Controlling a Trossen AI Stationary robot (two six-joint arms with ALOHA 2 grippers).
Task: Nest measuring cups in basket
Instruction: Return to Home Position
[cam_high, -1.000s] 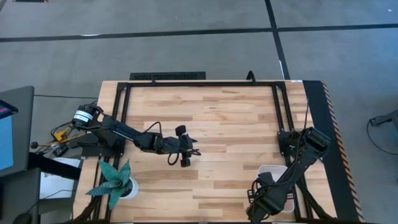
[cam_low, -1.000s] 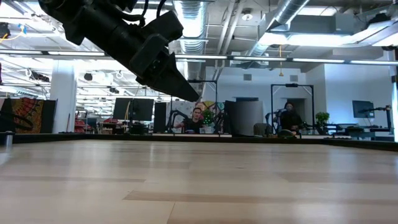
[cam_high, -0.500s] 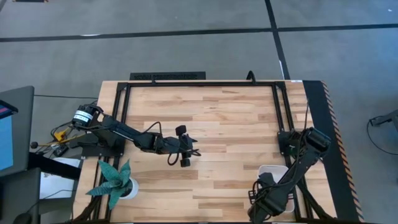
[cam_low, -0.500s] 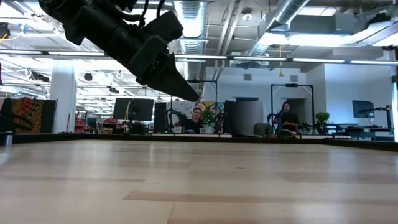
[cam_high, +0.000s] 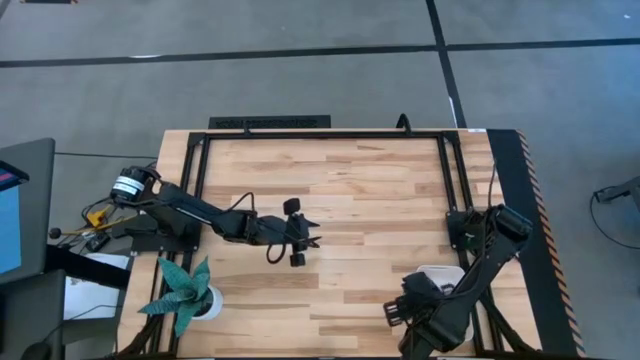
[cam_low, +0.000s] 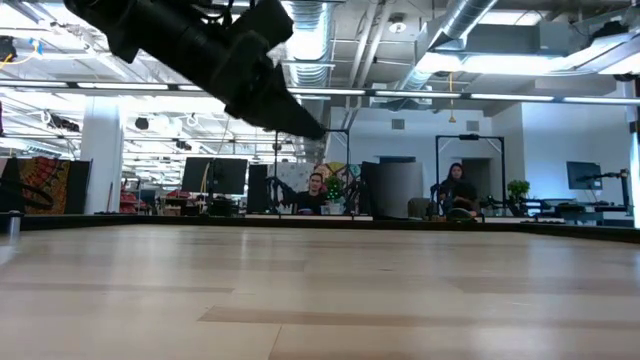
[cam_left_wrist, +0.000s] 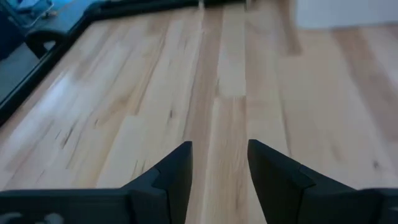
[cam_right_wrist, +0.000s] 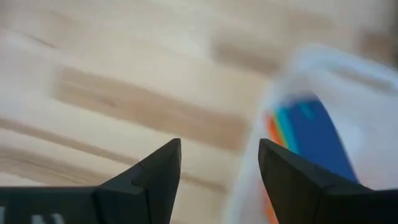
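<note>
The white basket (cam_high: 437, 272) sits near the table's near right corner, partly under my right arm; it also shows in the left wrist view (cam_left_wrist: 345, 12). In the right wrist view its rim (cam_right_wrist: 292, 68) holds nested measuring cups: a blue cup (cam_right_wrist: 317, 134) with an orange edge (cam_right_wrist: 272, 134) beside it. The other cups are hidden. My right gripper (cam_right_wrist: 217, 155) is open, just left of the basket (cam_high: 398, 310), and holds nothing. My left gripper (cam_high: 300, 240) hangs open and empty over the table's middle (cam_left_wrist: 219, 148), raised above the wood in the low view (cam_low: 290, 115).
A teal spiky plant in a white pot (cam_high: 185, 295) stands at the near left corner. A black frame (cam_high: 320, 135) runs along the far and side edges. Bare wood (cam_high: 370, 200) lies between the arms. People sit in the room beyond (cam_low: 318, 192).
My right gripper has drawn away from the basket toward the table's left and a little toward the far edge, uncovering more of the basket. My left gripper has risen slightly above the table.
</note>
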